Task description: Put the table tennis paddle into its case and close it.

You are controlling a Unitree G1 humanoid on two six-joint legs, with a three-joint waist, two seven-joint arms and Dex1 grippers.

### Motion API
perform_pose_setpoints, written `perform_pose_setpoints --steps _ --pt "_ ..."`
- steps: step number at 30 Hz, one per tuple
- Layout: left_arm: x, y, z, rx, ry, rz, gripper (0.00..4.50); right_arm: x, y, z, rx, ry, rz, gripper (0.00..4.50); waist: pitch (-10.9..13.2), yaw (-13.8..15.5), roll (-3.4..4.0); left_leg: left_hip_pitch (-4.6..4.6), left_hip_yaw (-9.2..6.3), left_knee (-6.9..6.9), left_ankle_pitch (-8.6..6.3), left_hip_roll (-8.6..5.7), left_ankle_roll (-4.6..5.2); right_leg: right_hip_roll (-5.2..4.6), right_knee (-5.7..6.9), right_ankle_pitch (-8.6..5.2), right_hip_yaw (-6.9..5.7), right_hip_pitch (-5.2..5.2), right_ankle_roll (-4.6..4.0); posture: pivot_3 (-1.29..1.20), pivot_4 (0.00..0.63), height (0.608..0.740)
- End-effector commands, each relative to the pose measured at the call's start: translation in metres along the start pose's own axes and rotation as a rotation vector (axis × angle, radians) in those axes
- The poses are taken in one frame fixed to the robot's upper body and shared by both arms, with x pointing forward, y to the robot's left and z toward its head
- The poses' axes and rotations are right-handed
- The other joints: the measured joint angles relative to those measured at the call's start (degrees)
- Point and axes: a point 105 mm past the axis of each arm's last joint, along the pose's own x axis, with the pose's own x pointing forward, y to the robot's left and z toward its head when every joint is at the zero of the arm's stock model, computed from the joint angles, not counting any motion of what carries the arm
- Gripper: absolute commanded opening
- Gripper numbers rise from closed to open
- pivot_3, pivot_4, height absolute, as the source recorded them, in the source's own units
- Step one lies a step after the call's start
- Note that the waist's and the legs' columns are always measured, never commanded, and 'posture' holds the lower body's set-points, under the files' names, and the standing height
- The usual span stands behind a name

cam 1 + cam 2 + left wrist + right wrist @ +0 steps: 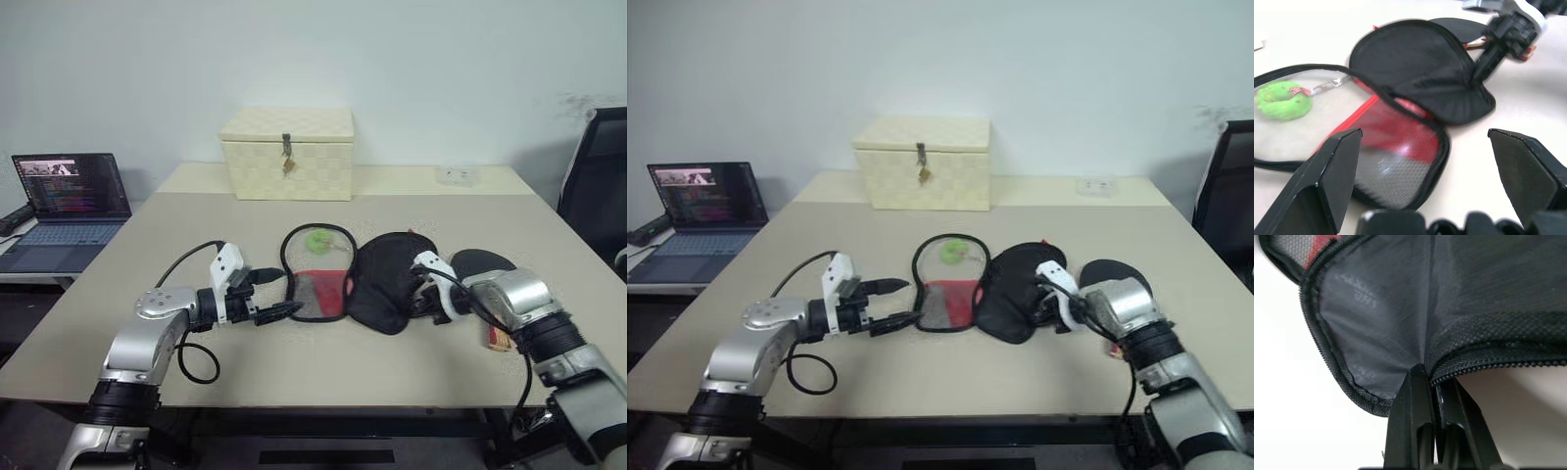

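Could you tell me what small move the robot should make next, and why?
Probably lift the flap a little higher. The right gripper is shut on the zip edge of the case, which lies unzipped and folded open, while the paddle lies beside it and the left gripper hovers open near the mesh half.

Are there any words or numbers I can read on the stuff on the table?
None can be read.
Case lining: faint printed letters, too blurred to read.
Laptop screen: lines of text, too small to read.
Box: no writing shows.
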Motion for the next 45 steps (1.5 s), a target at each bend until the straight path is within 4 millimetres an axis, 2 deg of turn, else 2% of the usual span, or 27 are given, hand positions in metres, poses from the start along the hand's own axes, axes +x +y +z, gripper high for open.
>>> perform_pose_setpoints --steps 1,9,17,21,29,33,39,43,45 --pt "0.003 -0.011 0.015 0.03 -0.048 -0.053 4.5 -0.014 -0.013 0.002 -0.095 0.039 -0.003 0.02 0.0 0.0 0.0 0.0 0.0 0.0 0.0 0.01 0.0 -0.01 0.0 0.0 0.01 0.0 0.0 0.0 0.15 0.74" --pt "0.0 -0.018 0.014 0.012 -0.045 -0.084 4.5 -0.028 -0.028 -0.001 -0.248 0.144 0.026 0.02 0.0 0.0 0.03 0.01 -0.01 0.01 0.0 0.02 0.0 -0.01 0.01 0.0 0.0 0.0 0.0 0.0 0.15 0.74" --pt "0.001 -0.019 0.012 0.009 -0.042 -0.079 4.5 -0.026 -0.042 0.019 -0.317 0.129 -0.042 0.02 0.0 0.0 0.05 0.03 -0.01 0.03 0.0 0.03 -0.01 -0.02 0.04 0.0 0.02 -0.01 -0.01 0.0 0.15 0.74" --pt "0.001 -0.018 0.011 0.007 -0.04 -0.076 4.5 -0.024 -0.047 0.035 -0.34 0.086 -0.098 0.02 0.1 -0.1 0.07 0.02 0.0 0.02 0.0 0.03 -0.02 -0.04 0.03 0.01 0.03 -0.01 -0.02 0.0 0.15 0.74" --pt "0.003 -0.017 0.011 0.009 -0.039 -0.07 4.5 -0.02 -0.056 0.037 -0.361 0.091 -0.162 0.02 0.1 -0.1 0.07 0.02 -0.01 0.02 0.01 0.02 -0.02 -0.04 0.04 0.01 0.03 -0.01 -0.02 0.0 0.15 0.74" --pt "0.004 -0.017 0.011 0.011 -0.04 -0.069 4.5 -0.028 -0.066 0.04 -0.352 0.065 -0.235 0.94 0.1 -0.1 0.09 0.02 -0.01 0.02 0.01 0.02 -0.02 -0.04 0.05 0.01 0.03 -0.01 -0.02 0.0 0.15 0.74" --pt "0.01 -0.017 0.014 0.015 -0.047 -0.079 4.5 -0.046 -0.083 0.046 -0.382 0.036 -0.359 2.93 0.1 -0.1 0.11 0.02 0.0 0.01 0.01 0.02 -0.02 -0.04 0.05 0.01 0.04 -0.02 -0.02 0.0 0.15 0.74" --pt "0.015 -0.018 0.017 0.017 -0.06 -0.091 4.5 -0.065 -0.093 0.056 -0.326 -0.07 -0.431 4.35 0.1 -0.1 0.13 0.02 0.02 0.01 0.01 0.0 -0.02 -0.04 0.05 0.01 0.04 -0.02 -0.02 0.0 0.15 0.74" --pt "0.017 -0.02 0.018 0.017 -0.069 -0.1 4.5 -0.076 -0.095 0.06 -0.262 -0.136 -0.436 4.47 0.1 -0.1 0.15 0.02 0.03 0.01 0.01 0.0 -0.02 -0.04 0.05 0.01 0.05 -0.02 -0.02 0.0 0.15 0.74"
